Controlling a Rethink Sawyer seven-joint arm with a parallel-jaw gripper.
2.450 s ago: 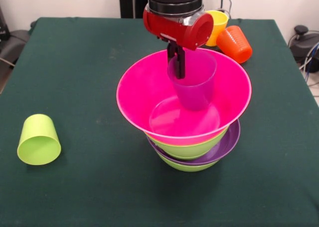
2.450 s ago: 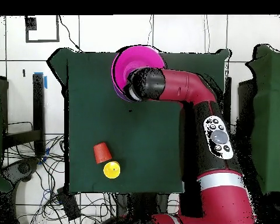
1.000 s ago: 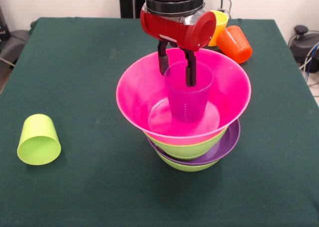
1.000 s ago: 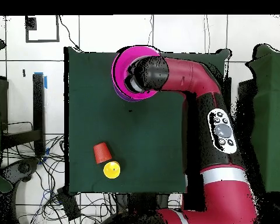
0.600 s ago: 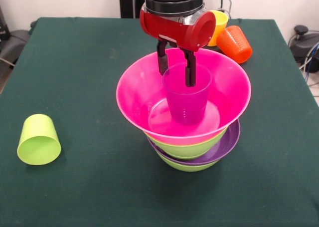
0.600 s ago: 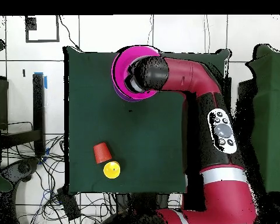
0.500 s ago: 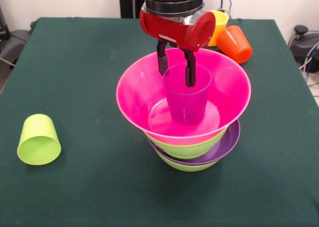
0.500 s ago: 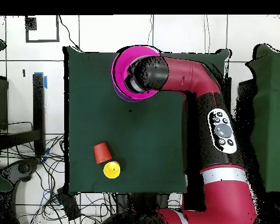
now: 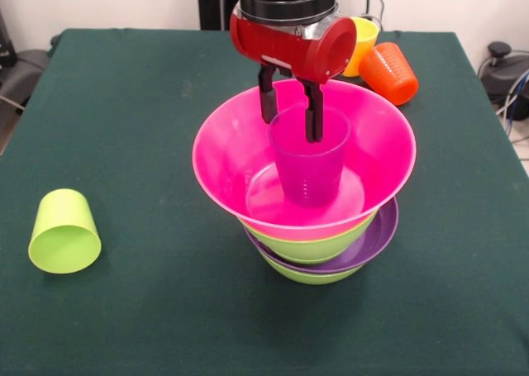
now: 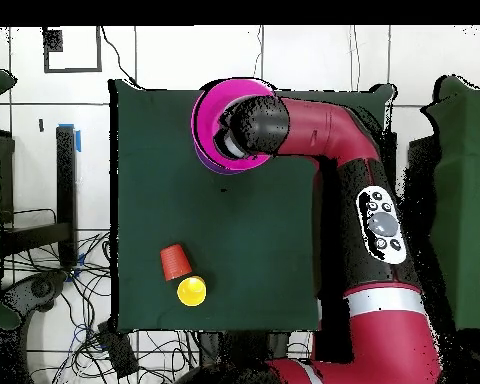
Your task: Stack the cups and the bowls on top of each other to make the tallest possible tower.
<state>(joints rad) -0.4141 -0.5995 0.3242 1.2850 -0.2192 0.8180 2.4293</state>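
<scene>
- Front view: the red and black gripper point(image 9: 290, 111) has let go of the translucent purple plastic cup point(image 9: 308, 157); a couple of seconds ago its fingers were pinched on the cup's far rim and the cup hung tilted, now they stand spread, one outside the left rim and one inside the mouth.
- The cup now stands upright, mouth up, on the flat floor of the wide glossy pink plastic bowl point(image 9: 223, 149), which tops the tower point(image 9: 322, 248) of lime green and purple bowls; it has not shifted in the last half second, so it looks settled.
- The gripper has crept slightly upward since release, which I read as the start of a retreat.
- For the task, one cup is placed and the stack has gained little height, since the cup sits deep in the bowl.
- Left on the dark green table point(image 9: 149, 78): a lime green plastic cup point(image 9: 64, 231) on its side, well apart, plus a yellow-orange cup point(image 9: 362, 41) and an orange cup point(image 9: 389, 73) lying beyond the tower.
- Overhead view: the arm point(image 10: 324, 135) covers most of the pink bowl, hiding the cup.
</scene>
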